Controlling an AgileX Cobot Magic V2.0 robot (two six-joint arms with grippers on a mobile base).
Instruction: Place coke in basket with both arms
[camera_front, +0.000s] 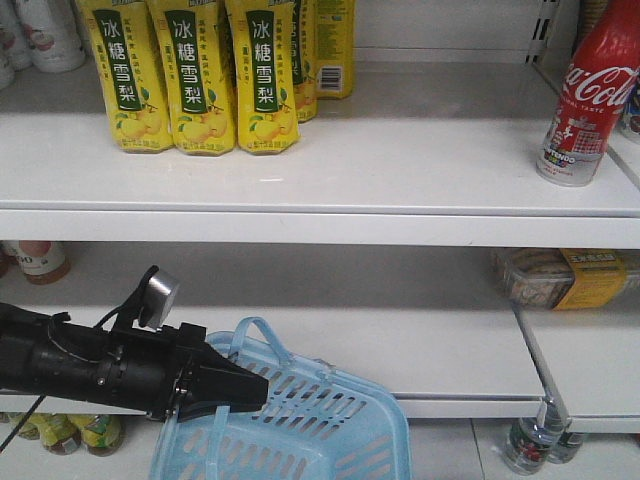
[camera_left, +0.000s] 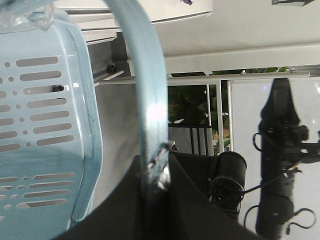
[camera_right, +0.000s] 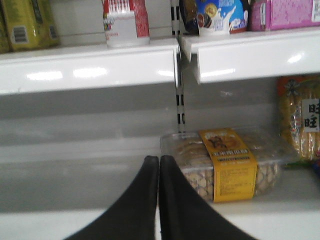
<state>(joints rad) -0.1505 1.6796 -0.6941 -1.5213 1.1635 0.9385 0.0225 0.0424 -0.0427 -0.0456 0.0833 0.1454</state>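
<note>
Setting: white shop shelving, an upper shelf (camera_front: 380, 150) and a lower one, with another shelf of goods beneath.

Left end effector (camera_front: 252, 392): jaws clamped on the basket handle (camera_left: 145, 80). The wrist view shows the blue loop running down into the pinch. Judged purpose: to carry the basket and present its mouth in front of the shelves, so the other arm can load it.

Basket (camera_front: 340, 425): light blue with slotted walls, hanging tilted from the held handle, low in front of the lower shelf. No bottle is seen in the part that shows.

Right end effector (camera_right: 159, 160): jaws pressed together, with nothing between them. It points at the lower shelf, near a clear biscuit pack (camera_right: 220, 165) with a yellow label, and is not touching it.

Coke (camera_front: 592, 95): upright at the right end of the upper shelf, well apart from both end effectors and not yet taken. Judged: the right arm must rise and open to take it.

Yellow bottles (camera_front: 190, 80): in a row at the left of the upper shelf, no part of the task.
</note>
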